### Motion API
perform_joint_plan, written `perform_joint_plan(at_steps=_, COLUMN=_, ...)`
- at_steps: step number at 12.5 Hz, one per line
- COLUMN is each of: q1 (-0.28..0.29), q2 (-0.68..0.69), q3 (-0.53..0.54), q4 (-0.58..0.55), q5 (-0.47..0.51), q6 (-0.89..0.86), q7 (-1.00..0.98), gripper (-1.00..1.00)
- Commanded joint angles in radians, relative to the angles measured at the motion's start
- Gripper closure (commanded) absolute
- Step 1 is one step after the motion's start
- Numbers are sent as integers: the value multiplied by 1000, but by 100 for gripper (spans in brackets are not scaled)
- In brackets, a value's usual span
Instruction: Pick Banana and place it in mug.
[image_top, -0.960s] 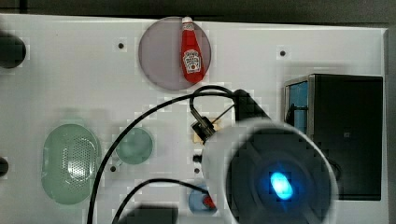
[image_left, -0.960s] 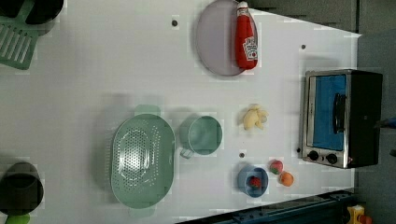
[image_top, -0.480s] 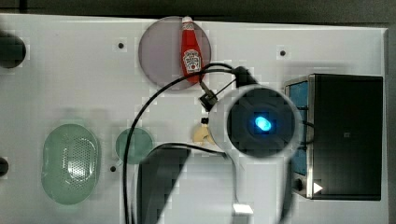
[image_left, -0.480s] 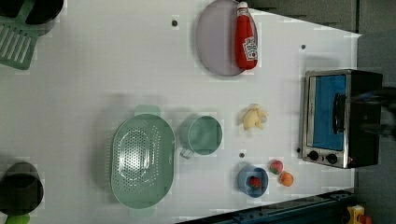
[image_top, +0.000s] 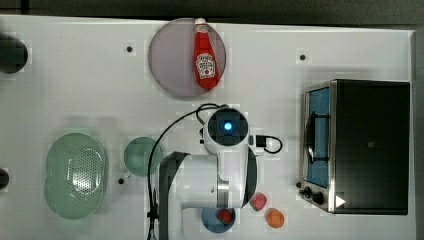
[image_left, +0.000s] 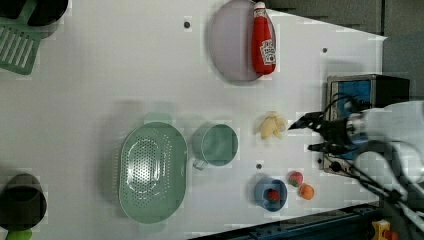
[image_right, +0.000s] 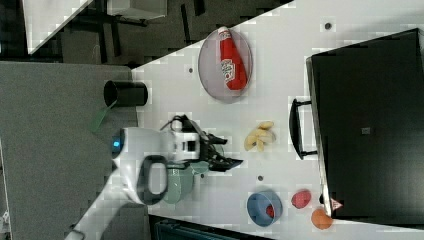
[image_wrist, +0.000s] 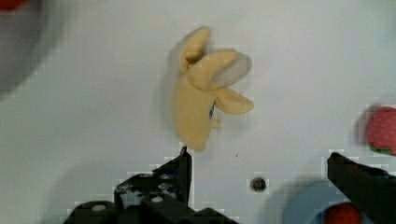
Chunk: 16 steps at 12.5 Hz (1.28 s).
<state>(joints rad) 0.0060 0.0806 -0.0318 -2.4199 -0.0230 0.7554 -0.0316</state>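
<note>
On the white surface (image_left: 100, 90) the banana (image_left: 272, 126) lies free, at three o'clock from the mug (image_left: 216, 145) in the left view. Jaws (image_left: 305, 134) stand wide, hovering at its three o'clock, not touching, nothing between them.

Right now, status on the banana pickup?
Gripper open, empty, above table. Banana lying free, untouched. Mug upright, empty. Nothing between them.

One banana (image_left: 272, 126), one mug (image_left: 218, 145), one ketchup bottle (image_left: 262, 38), one blue bowl (image_left: 265, 194), one toaster oven (image_top: 367, 145).
</note>
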Motion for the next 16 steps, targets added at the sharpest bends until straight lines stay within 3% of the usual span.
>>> perform_joint_plan(at_steps=1, q1=-12, q2=80, q3=-4, q4=0, q5=5, q6=164, q7=-211, gripper=-100)
perform_joint_plan(at_steps=7, q1=-14, q2=271, q3=-2, q4=-2, q5=5, q6=381, q7=-253, gripper=-93)
perform_joint_plan(at_steps=13, q1=-14, q2=286, q3=0, q4=-16, q5=5, q6=423, q7=-253, gripper=43)
perform_joint_plan(at_steps=16, q1=-16, q2=228, q3=-1, q4=-19, q5=5, q6=418, q7=-253, gripper=43)
